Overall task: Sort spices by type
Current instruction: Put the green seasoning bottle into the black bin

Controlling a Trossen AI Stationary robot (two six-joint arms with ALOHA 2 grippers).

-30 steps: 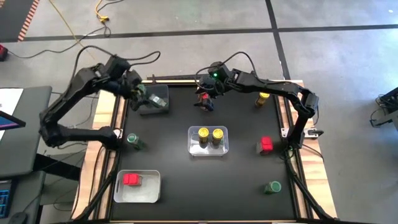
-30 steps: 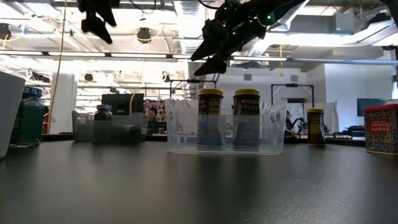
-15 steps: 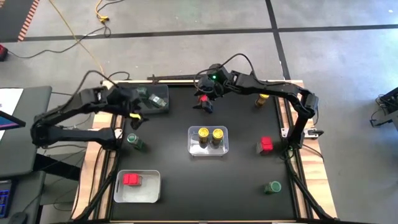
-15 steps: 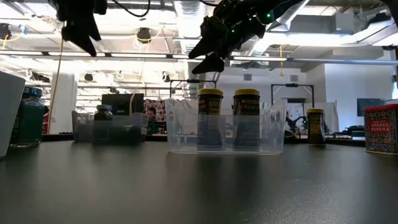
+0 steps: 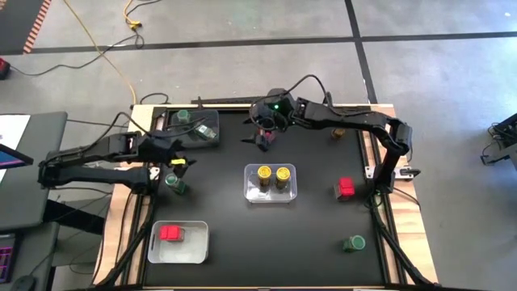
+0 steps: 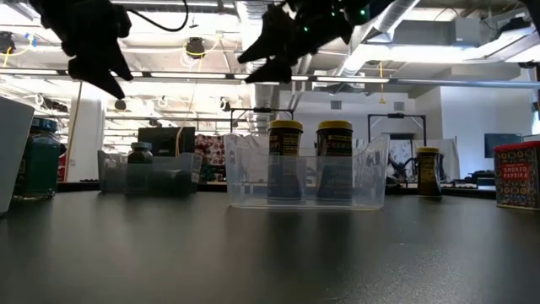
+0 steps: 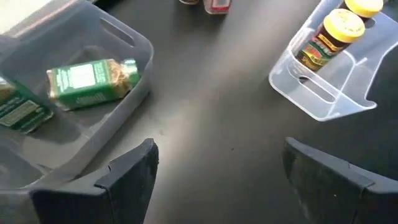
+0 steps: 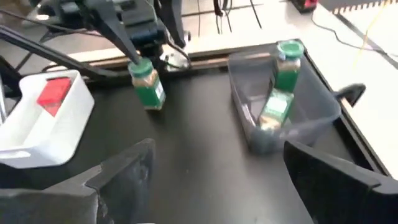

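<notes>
Both end effectors empty, raised: left end effector (image 5: 176,156) beside grey bin (image 5: 212,136); right end effector (image 5: 263,137) open mid-table.

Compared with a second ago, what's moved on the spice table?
The left tool has pulled back from the grey bin, toward the loose green-lidded jar, open and empty. The right tool crept slightly toward that bin above the table, open too. The yellow-lidded jars and red jars stayed put.
</notes>
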